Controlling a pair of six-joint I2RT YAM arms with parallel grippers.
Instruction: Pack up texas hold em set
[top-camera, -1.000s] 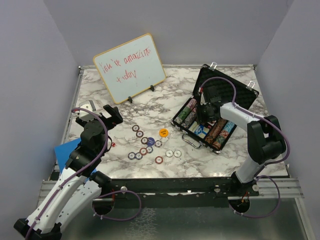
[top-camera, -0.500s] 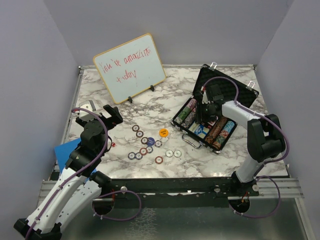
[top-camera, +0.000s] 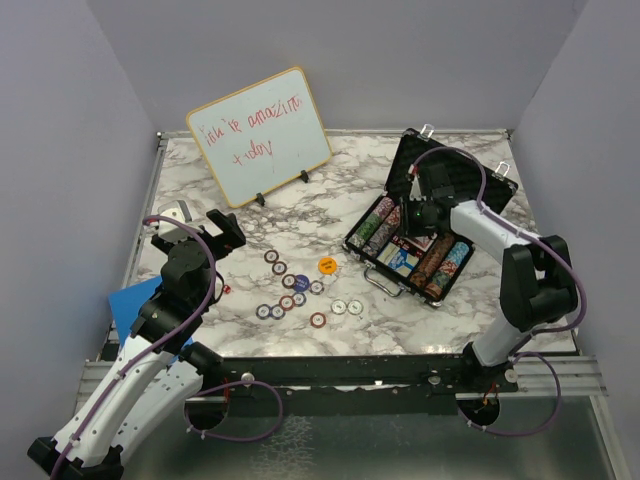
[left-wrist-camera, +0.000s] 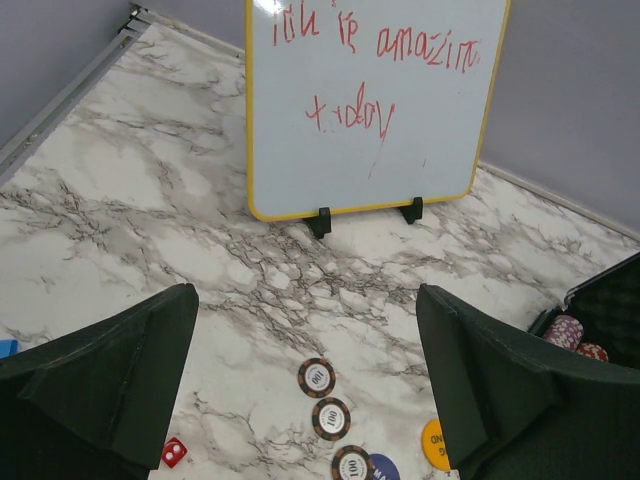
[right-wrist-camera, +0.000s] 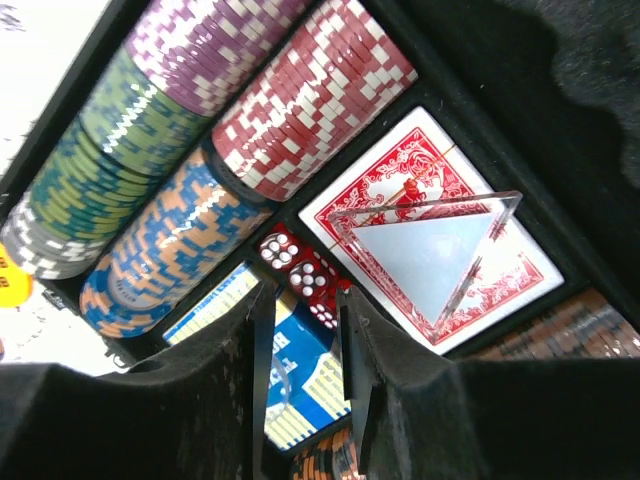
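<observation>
Expect light, stiff, slippery poker chips (top-camera: 288, 296) flat on the surface (top-camera: 350, 185), beside the open briefcase (top-camera: 458, 178); pinch by the rim. Left claw (left-wrist-camera: 305, 372) gaping, empty; right claw (right-wrist-camera: 300, 330) narrowly parted over the dice (right-wrist-camera: 300, 272) inside, grip impossible to tell

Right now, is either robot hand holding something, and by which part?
The left hand is open and empty. The right hand, inside the briefcase, has its fingers close together above the dice; whether they grip anything cannot be told.
</observation>
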